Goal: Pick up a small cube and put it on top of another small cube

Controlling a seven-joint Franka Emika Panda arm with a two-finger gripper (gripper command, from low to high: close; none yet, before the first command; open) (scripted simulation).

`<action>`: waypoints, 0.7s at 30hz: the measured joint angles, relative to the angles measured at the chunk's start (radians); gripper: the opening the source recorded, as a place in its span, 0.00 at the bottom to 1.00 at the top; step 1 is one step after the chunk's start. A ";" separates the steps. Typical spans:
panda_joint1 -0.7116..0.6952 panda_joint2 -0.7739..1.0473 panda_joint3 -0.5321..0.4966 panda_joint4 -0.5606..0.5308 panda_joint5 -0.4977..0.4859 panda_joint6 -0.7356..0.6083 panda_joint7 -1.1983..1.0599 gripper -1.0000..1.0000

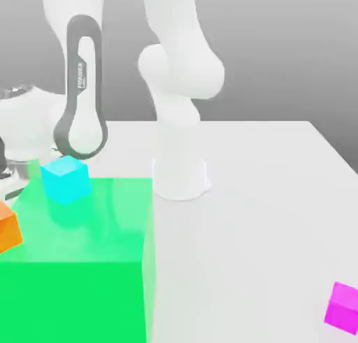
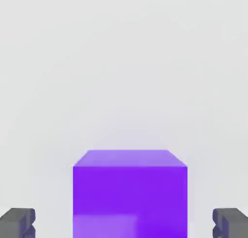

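- White table (image 1: 280,209): carries the arm's base (image 1: 180,174).
- Big green block (image 1: 77,265): cyan cube (image 1: 65,179) on its top; orange cube (image 1: 8,226) at its edge on the exterior view's left.
- Magenta cube (image 1: 342,307): well apart on the table.
- Purple cube (image 2: 130,193): between the fingers (image 2: 17,222).
- Gripper (image 2: 125,223): spread wide, clear of both cube sides, gripping nothing.

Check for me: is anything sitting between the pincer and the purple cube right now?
Nothing visible does. In the hand view the purple cube sits on bare white surface, centred between the two open fingertips of the pincer, with clear gaps on both sides.
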 joint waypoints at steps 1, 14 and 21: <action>0.000 0.000 0.000 0.000 0.000 0.000 0.000 0.00; 0.030 -0.220 -0.045 -0.030 -0.082 -0.177 0.058 0.00; 0.158 -0.395 0.023 0.191 0.050 -0.438 0.038 0.00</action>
